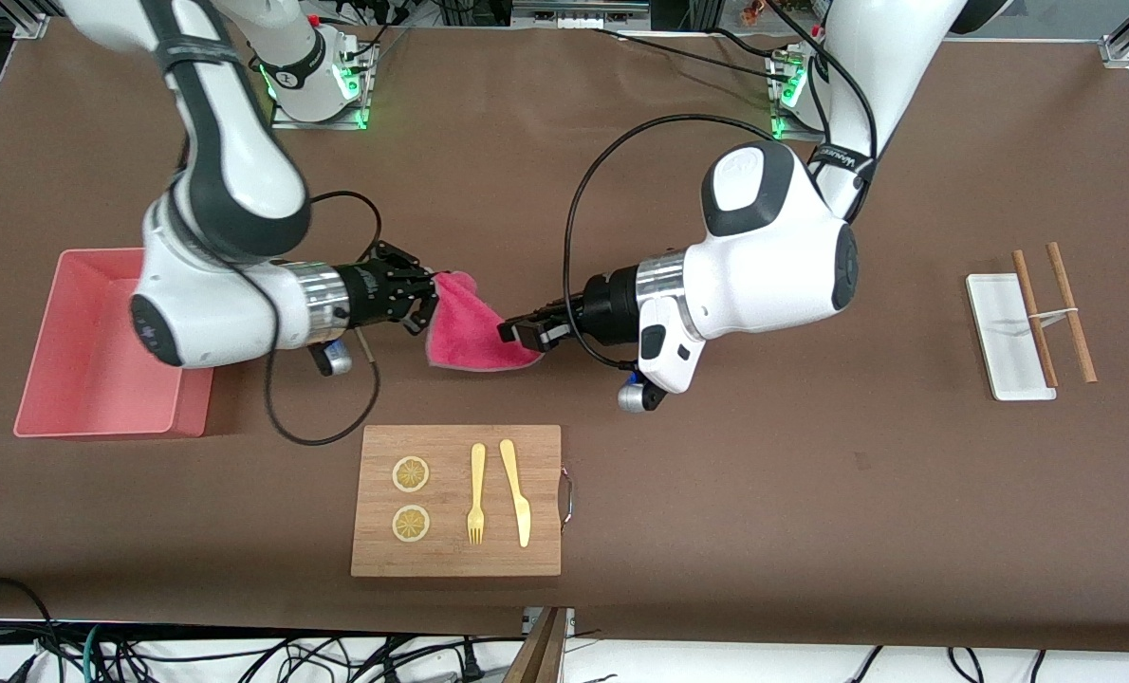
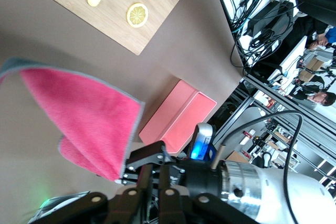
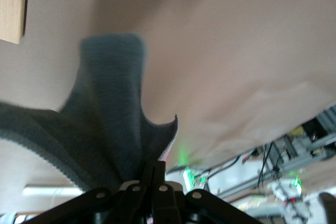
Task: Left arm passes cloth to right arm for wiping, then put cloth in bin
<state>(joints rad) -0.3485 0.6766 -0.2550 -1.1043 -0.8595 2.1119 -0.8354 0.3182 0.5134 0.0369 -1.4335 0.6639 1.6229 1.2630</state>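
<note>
The cloth (image 1: 470,327), magenta-pink on the face that shows, hangs in the air between the two grippers, over the table behind the wooden board in the front view. My right gripper (image 1: 432,296) is shut on its edge. In the right wrist view the jaws (image 3: 157,169) pinch its dark grey face (image 3: 105,129). My left gripper (image 1: 508,332) is at the cloth's corner toward the left arm's end. In the left wrist view its fingers (image 2: 155,174) stand a narrow gap apart with no cloth between them, beside the pink cloth (image 2: 79,108). The salmon-pink bin (image 1: 90,379) stands at the right arm's end and also shows in the left wrist view (image 2: 178,114).
A wooden board (image 1: 455,550) with two lemon slices (image 1: 411,474), a fork (image 1: 476,493) and a knife (image 1: 517,493) lies nearer the front camera than the cloth. A small white tray (image 1: 991,332) and chopsticks (image 1: 1072,313) lie at the left arm's end.
</note>
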